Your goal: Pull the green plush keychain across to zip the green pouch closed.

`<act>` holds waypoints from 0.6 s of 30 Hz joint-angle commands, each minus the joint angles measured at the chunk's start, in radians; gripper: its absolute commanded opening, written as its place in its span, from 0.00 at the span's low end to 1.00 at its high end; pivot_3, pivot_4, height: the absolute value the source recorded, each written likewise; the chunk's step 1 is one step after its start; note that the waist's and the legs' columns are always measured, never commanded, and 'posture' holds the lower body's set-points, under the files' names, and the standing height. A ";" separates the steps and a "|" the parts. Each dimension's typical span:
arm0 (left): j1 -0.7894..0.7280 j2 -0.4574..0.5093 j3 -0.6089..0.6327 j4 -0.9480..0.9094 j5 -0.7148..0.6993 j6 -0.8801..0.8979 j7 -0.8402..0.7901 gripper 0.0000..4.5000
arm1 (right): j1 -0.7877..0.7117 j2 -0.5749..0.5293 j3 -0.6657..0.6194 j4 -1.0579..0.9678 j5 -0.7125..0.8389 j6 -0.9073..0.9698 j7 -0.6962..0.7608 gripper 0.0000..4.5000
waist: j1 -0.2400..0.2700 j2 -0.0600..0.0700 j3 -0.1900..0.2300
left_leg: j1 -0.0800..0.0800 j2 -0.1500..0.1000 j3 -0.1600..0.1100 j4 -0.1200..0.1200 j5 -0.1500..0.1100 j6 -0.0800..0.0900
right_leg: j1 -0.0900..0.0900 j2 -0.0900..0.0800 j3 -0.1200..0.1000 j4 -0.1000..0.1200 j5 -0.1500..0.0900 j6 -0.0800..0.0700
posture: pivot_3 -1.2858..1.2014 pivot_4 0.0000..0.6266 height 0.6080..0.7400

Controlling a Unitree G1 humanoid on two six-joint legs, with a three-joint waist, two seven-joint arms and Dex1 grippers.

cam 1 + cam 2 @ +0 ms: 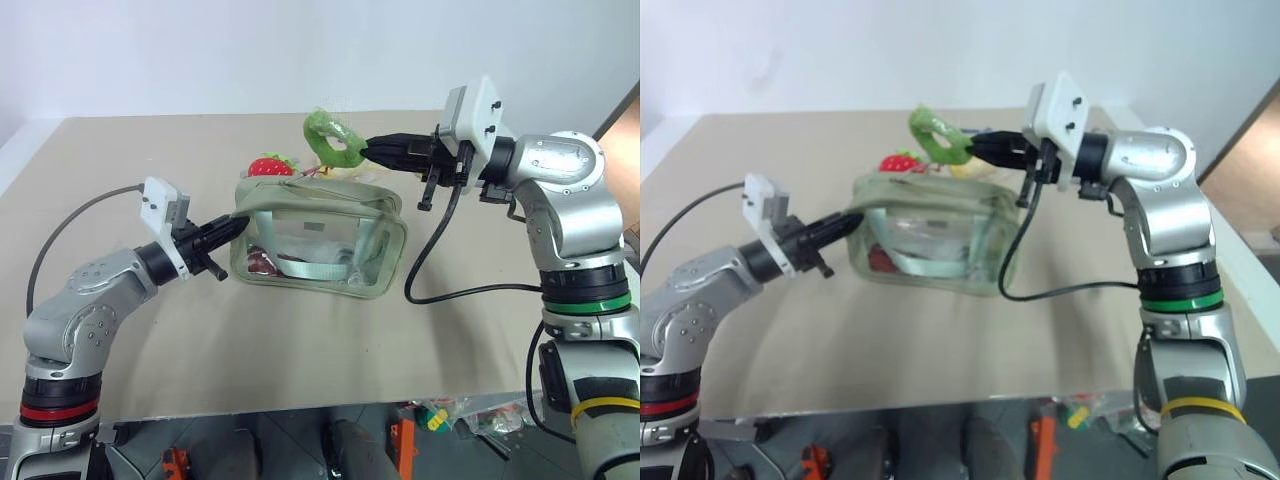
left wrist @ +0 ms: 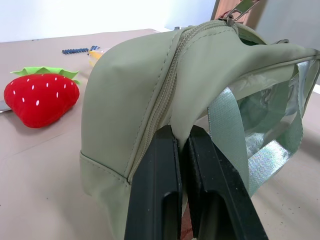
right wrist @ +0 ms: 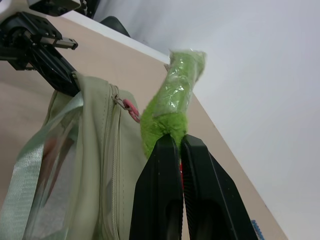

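Note:
The green pouch [image 1: 318, 236] stands on the table, its clear window facing me with two green straps [image 1: 372, 240] across it. My left gripper [image 1: 237, 222] is shut on the fabric at the pouch's left end [image 2: 130, 100]; the zip teeth [image 2: 167, 85] beside it are meshed. My right gripper [image 1: 366, 150] is held above the pouch's right end and is shut on the green plush keychain [image 1: 333, 140]. The plush [image 3: 175, 95] hangs from a pink clip [image 3: 131, 110] at the zip line.
A red plush strawberry [image 1: 270, 166] lies just behind the pouch, with a yellowish packet [image 1: 965, 170] next to it. A black cable [image 1: 430, 260] droops from my right wrist and loops back to my right arm above the table. The table's front edge [image 1: 300, 410] is near.

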 commanded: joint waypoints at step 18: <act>0.014 0.012 0.005 -0.017 0.020 -0.029 -0.036 0.00 | 0.016 -0.035 -0.063 -0.045 0.033 0.039 -0.006 0.20 | -0.001 0.000 0.000 | 0.000 0.000 0.000 0.000 0.000 0.000 | 0.000 0.000 0.000 0.000 0.000 0.000 | 0.52 0.24 1.00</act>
